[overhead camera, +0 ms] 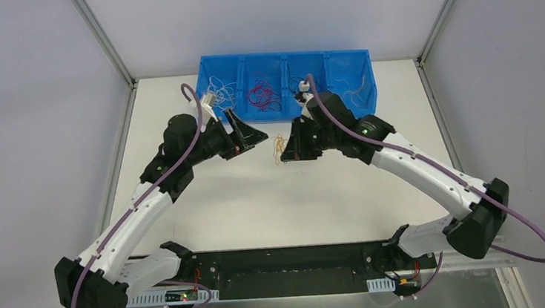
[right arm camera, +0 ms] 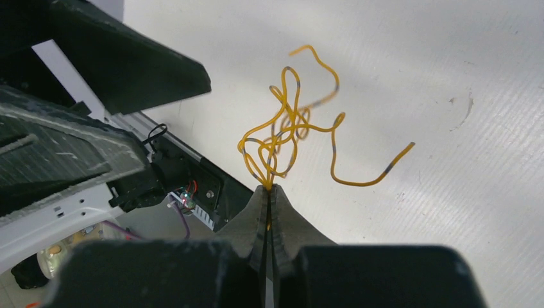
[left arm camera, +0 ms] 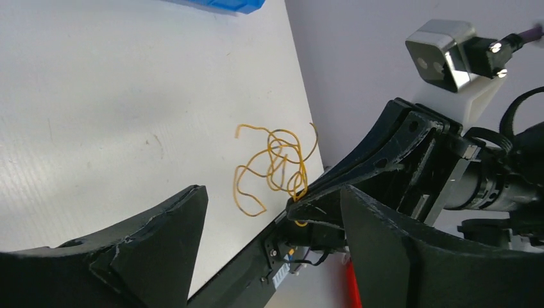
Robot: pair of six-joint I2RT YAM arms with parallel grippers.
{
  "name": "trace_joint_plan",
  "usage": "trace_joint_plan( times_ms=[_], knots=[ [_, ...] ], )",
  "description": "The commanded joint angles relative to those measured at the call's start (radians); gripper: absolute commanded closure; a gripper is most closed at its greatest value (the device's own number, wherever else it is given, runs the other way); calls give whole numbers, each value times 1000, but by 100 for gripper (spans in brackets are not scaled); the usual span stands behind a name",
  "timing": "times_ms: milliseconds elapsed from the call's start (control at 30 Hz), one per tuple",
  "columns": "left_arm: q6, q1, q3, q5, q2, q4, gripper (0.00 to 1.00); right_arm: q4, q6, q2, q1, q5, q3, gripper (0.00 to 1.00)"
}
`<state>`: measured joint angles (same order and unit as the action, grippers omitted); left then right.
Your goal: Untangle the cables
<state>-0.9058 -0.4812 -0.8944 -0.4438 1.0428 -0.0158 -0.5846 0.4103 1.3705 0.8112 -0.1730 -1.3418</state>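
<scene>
The right jaws are pressed tight together, clamped on a low loop of the orange cable (right arm camera: 292, 125); the rest of that thin wire fans out just ahead of their tips in a loose knot of curls, one free end trailing off to the side. The left jaws stand wide apart, holding nothing; in the left wrist view the same orange cable (left arm camera: 274, 168) sits in the gap ahead of them, clear of both tips. From above, the orange cable (overhead camera: 279, 147) lies between the two sets of jaws, over the white worktop (overhead camera: 273, 198); whether its loops rest on the surface cannot be told. Beyond both jaws stands a blue bin (overhead camera: 284, 54) with several compartments; white cables (overhead camera: 221, 93) lie in the one past the left jaws, red cables (overhead camera: 263, 95) in the next.
</scene>
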Motion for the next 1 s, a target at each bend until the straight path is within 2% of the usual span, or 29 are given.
trace_joint_plan(
  times_ms=[0,133,367,500,633,733,833,967],
  knots=[
    [50,15,21,11,-63,-11,21,41,-8,-137,-14,-102,48,100],
    [-40,2,110,-83,-39,136,22,81,16,-172,-17,-179,68,100],
    [-114,-58,165,-103,-32,331,21,137,55,-183,-17,-254,109,100],
    [-128,-74,170,-111,-13,385,27,146,62,-188,-17,-250,119,100],
    [-153,-81,181,-128,15,443,43,145,65,-190,-22,-248,113,100],
    [-149,-82,179,-124,18,448,59,146,71,-200,-36,-253,105,100],
    [-138,-83,179,-114,5,440,70,145,81,-220,-66,-282,106,100],
    [-90,-78,165,-84,-32,377,100,93,71,-260,-131,-306,109,100]
  ],
)
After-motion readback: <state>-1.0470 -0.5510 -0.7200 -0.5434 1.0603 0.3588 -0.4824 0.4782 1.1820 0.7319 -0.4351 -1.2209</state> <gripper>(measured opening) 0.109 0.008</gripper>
